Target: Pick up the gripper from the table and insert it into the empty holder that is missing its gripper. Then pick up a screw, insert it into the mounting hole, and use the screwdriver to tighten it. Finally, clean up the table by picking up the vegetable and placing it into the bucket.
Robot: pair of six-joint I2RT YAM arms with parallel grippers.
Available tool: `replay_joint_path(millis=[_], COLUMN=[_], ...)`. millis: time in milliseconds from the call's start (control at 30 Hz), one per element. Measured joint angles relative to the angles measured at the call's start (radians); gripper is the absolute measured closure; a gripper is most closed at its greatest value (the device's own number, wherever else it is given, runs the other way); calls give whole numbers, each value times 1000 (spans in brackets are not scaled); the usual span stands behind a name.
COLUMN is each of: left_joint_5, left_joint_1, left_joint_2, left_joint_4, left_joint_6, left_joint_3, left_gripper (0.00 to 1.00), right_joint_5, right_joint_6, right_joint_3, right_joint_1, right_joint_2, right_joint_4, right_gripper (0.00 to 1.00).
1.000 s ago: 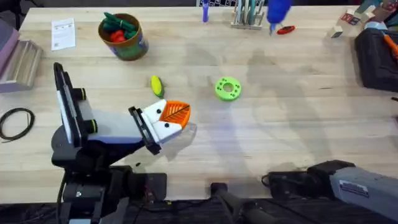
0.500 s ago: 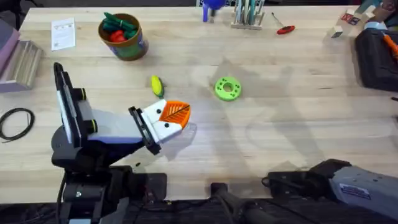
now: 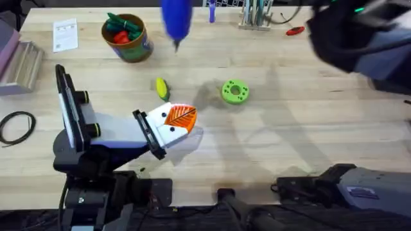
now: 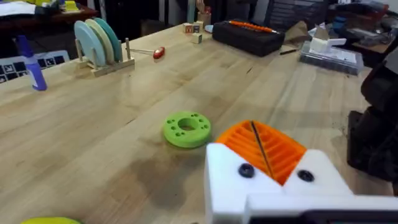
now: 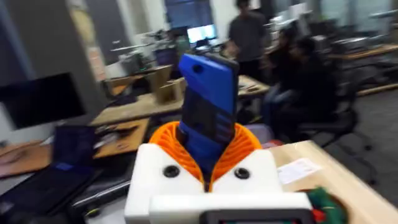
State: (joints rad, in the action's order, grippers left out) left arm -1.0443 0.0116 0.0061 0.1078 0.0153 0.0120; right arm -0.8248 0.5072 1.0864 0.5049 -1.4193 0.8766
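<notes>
Screwdriver (image 3: 175,19) rigid, light, slick plastic barrel; right end effector (image 5: 208,171) clamped on its body mid-barrel, high over far counter (image 3: 289,128) near bucket (image 3: 126,38). Left end effector (image 3: 173,122) closed, empty.

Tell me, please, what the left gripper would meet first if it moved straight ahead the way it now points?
Probably the green disc: it lies ahead of the left gripper on the table, with bare wood between. Depth is uncertain; the gripper might pass just beside it.

No writing can be read. A white paper card (image 3: 65,34) on the table's far left carries print too small to make out. A blue-and-white patterned sheet (image 4: 15,62) shows markings, not legible.
</notes>
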Motion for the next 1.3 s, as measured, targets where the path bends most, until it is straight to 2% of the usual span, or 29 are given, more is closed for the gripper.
replay_joint_path(millis=[200,333,467,600,800,1300], left_joint_5=[0,0,0,0,0,0], left_joint_1=[0,0,0,0,0,0], left_joint_2=[0,0,0,0,0,0], left_joint_4=[0,0,0,0,0,0], left_joint_6=[0,0,0,0,0,0], left_joint_3=[0,0,0,0,0,0], left_gripper=[984,984,984,984,984,985], right_joint_5=[-103,-208,-258,-261,-255,-257], right_joint_6=[17,21,21,20,21,-7], right_joint_3=[-7,-8,-9,-43,-131,-136], right_joint_1=[88,99,99,102,102,185], right_joint_2=[-63,-60,-58,-58,-58,-58], right_joint_4=[135,211,215,237,376,390], right_gripper=[979,979,979,979,979,979])
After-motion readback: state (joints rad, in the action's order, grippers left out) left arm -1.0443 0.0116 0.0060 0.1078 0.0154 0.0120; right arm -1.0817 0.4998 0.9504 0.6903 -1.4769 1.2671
